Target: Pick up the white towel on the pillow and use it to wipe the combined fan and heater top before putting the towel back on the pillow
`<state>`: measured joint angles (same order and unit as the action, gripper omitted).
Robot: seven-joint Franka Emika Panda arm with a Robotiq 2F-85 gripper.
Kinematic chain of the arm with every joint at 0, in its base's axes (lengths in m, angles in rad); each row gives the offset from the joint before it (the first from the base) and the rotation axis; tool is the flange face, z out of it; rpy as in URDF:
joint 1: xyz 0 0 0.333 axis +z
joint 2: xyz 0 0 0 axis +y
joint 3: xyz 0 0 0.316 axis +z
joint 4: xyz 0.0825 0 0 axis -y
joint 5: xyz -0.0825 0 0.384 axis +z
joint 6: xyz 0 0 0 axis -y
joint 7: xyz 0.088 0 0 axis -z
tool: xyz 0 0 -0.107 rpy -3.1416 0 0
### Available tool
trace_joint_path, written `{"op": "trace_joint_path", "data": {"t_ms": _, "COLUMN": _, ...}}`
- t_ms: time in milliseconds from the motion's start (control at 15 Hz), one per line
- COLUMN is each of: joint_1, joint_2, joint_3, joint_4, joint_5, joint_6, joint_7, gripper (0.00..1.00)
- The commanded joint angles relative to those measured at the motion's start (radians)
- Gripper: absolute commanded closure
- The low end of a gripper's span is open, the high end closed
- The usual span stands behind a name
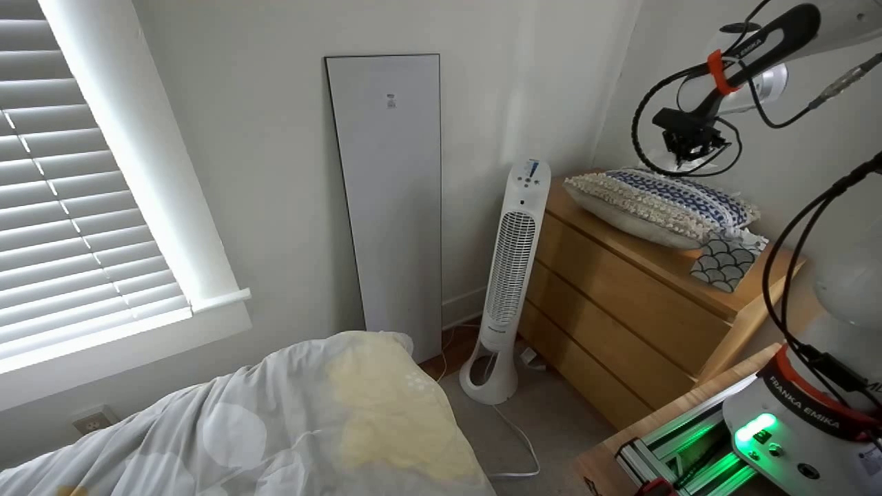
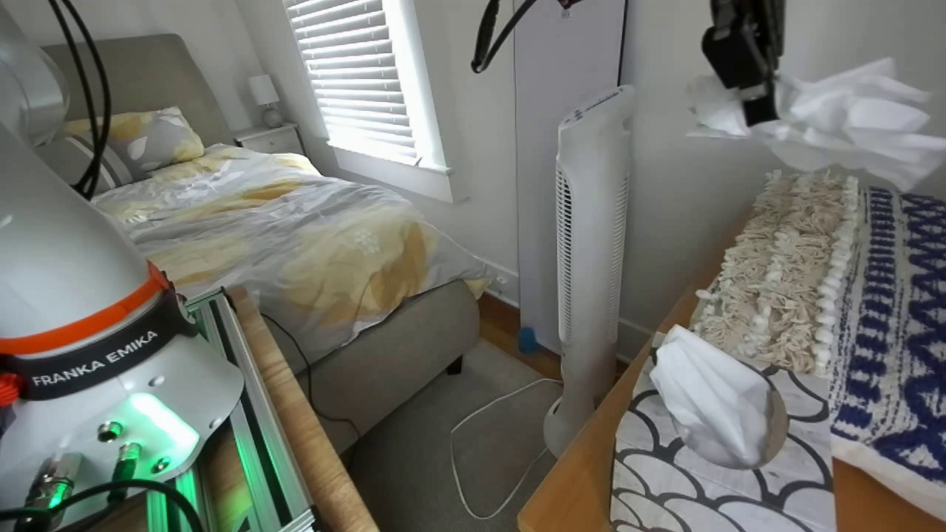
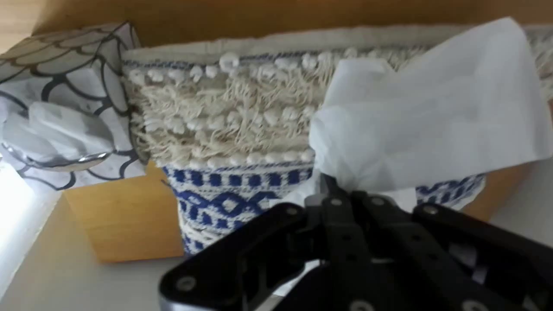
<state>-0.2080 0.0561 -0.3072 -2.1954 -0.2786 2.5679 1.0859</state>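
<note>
The white towel point(image 2: 850, 111), thin and crumpled like a tissue, hangs from my gripper point(image 2: 760, 111) above the pillow. In the wrist view the towel point(image 3: 423, 116) spreads out from the shut fingertips point(image 3: 343, 185) and covers part of the pillow point(image 3: 233, 116). The pillow, cream fringe with blue pattern, lies on the wooden dresser in both exterior views point(image 1: 661, 196) point(image 2: 798, 281). The white tower fan and heater point(image 1: 513, 262) stands upright beside the dresser. Its top with buttons point(image 1: 532, 176) is apart from the gripper and also shows in an exterior view point(image 2: 597, 107).
A scale-patterned tissue box point(image 2: 724, 488) with a white tissue sticking out stands on the dresser point(image 1: 620, 303) by the pillow. A tall flat panel point(image 1: 389, 200) leans on the wall behind the fan. A bed point(image 1: 386, 413) stands near the fan. A white cord point(image 1: 520, 441) lies on the floor.
</note>
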Motion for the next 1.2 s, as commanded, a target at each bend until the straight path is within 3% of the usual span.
{"op": "trace_joint_path", "data": {"t_ms": 0, "joint_1": 0.049, "joint_2": -0.137, "joint_3": 0.076, "joint_4": -0.146, "joint_5": -0.057, "joint_6": 0.032, "joint_7": -0.04, "gripper": 0.99}}
{"op": "trace_joint_path", "data": {"t_ms": 533, "joint_1": 0.126, "joint_2": -0.361, "joint_3": 0.259, "joint_4": -0.321, "joint_5": 0.04, "joint_6": 0.032, "joint_7": -0.322, "gripper": 0.99}}
{"op": "trace_joint_path", "data": {"t_ms": 600, "joint_1": 0.082, "joint_2": -0.295, "joint_3": 0.279, "joint_4": -0.257, "joint_5": 0.011, "joint_6": 0.014, "joint_7": -0.238, "gripper": 0.96}}
{"op": "trace_joint_path", "data": {"t_ms": 933, "joint_1": 0.088, "joint_2": -0.341, "joint_3": 0.298, "joint_4": -0.294, "joint_5": 0.038, "joint_6": 0.014, "joint_7": -0.311, "gripper": 0.99}}
{"op": "trace_joint_path", "data": {"t_ms": 1133, "joint_1": 0.1, "joint_2": -0.262, "joint_3": 0.331, "joint_4": -0.28, "joint_5": 0.01, "joint_6": 0.173, "joint_7": -0.366, "gripper": 0.99}}
